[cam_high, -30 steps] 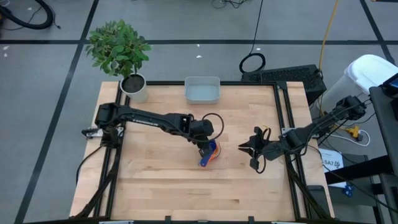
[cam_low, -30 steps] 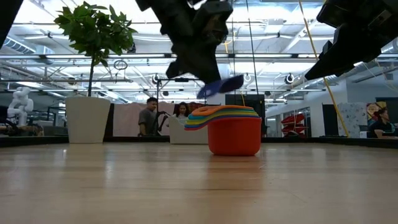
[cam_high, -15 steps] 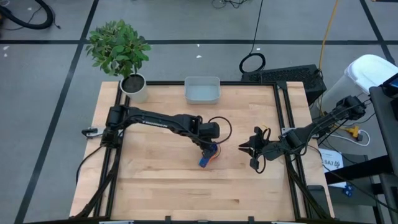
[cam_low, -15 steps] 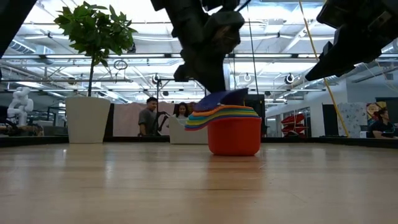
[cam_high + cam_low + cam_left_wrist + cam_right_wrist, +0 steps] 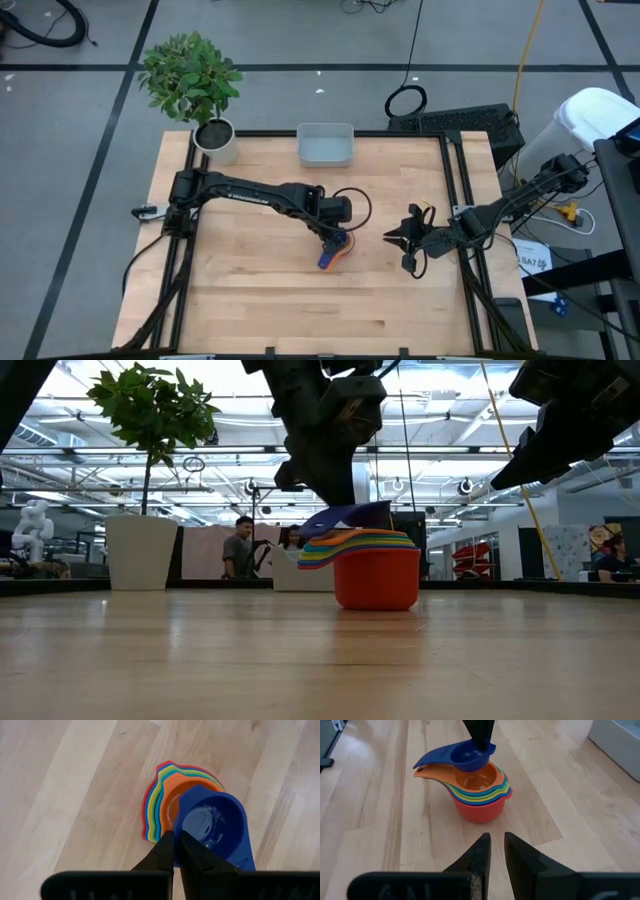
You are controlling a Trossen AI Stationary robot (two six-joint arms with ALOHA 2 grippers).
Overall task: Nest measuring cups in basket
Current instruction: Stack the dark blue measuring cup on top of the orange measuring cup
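Dark blue cup (image 5: 457, 756) sits pinched by its rim in my left gripper (image 5: 175, 851), tilted into the mouth of the nested stack (image 5: 479, 792) directly beneath the fingers, red cup outermost. Stack stands mid-table. The basket (image 5: 325, 145) lies well beyond the gripper, at the table's far edge. My right gripper (image 5: 397, 238) hangs beside the stack, fingers slightly parted, empty.

Robotics lab in an open industrial hall — exposed ceiling trusses (image 5: 200, 455), white humanoid robot (image 5: 32, 525), floor cables (image 5: 415, 55).
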